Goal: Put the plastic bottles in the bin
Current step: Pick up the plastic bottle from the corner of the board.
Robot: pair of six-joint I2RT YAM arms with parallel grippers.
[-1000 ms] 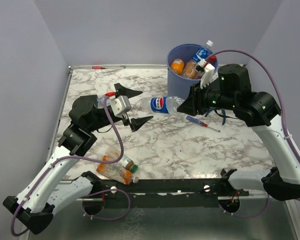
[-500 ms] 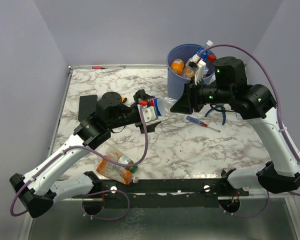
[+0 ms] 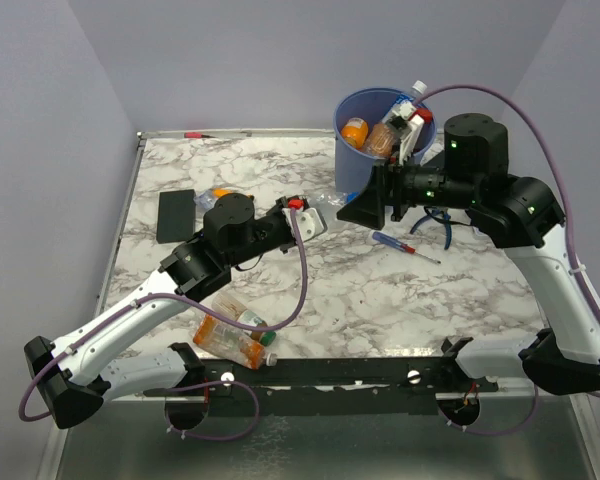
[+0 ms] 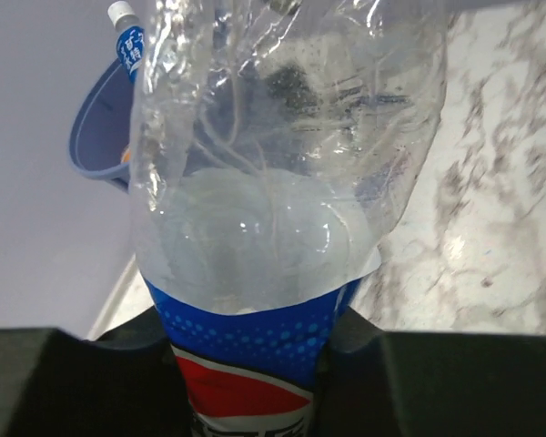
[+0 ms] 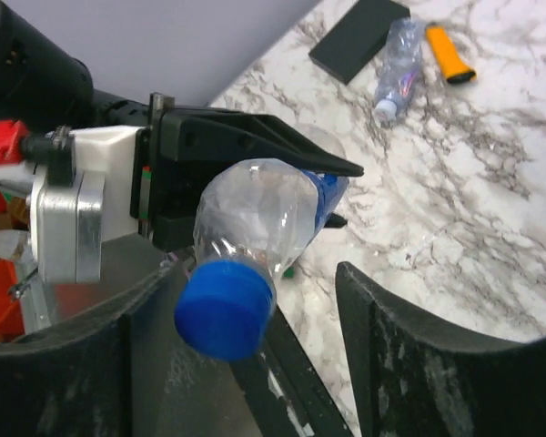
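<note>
**Handover beside the blue bin (image 3: 352, 160)**
Your left gripper (image 5: 346, 196) has just clamped the crushed Pepsi bottle (image 4: 264, 182) while your right gripper (image 5: 255, 273) spreads clear of its cap; the bottle sits just outside the bin.

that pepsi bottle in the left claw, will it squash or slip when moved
Probably very light: the pepsi bottle looks empty and clear. Likely soft and crushable, since its walls are visibly creased. Its round body suggests it would roll if set down.
</note>
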